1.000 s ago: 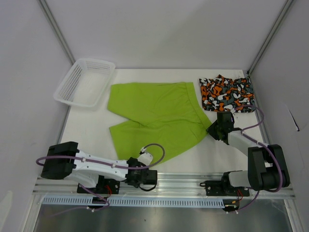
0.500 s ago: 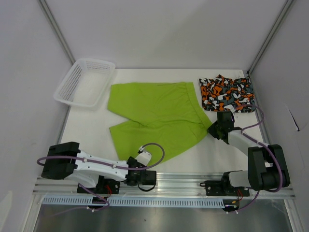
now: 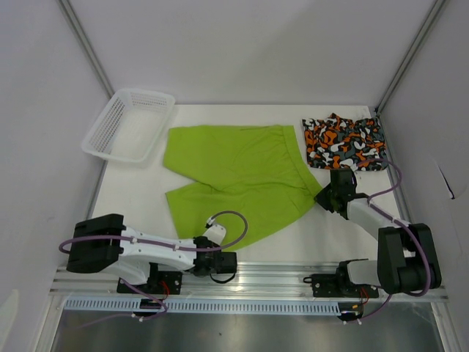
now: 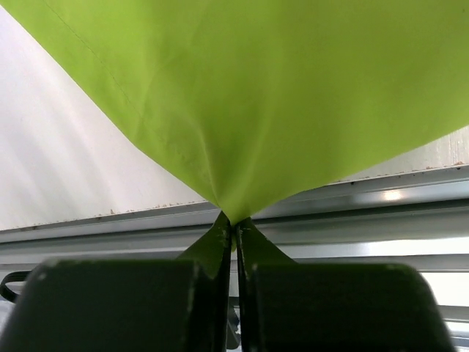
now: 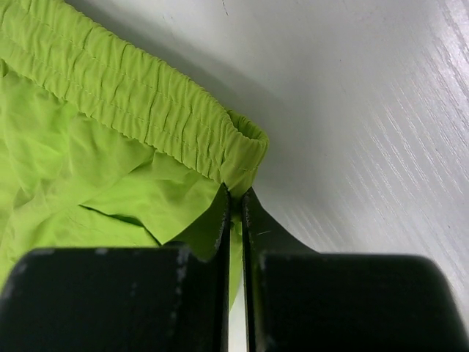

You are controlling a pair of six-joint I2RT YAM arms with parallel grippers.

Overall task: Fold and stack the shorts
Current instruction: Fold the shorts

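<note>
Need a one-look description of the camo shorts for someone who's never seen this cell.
Start at the white table and go to its far right corner. A compact bundle lies there: the camo shorts. Their blotchy orange, black, grey and white print sets them apart from the plain lime green shorts spread flat beside them.

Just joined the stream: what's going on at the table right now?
The plain lime green fabric shorts lie flat centrally, pinched at two corners: left gripper shut on a near hem corner, right gripper shut on a waistband corner. The orange camo-print fabric shorts lie apart, far right; a white plastic mesh basket sits far left.
</note>
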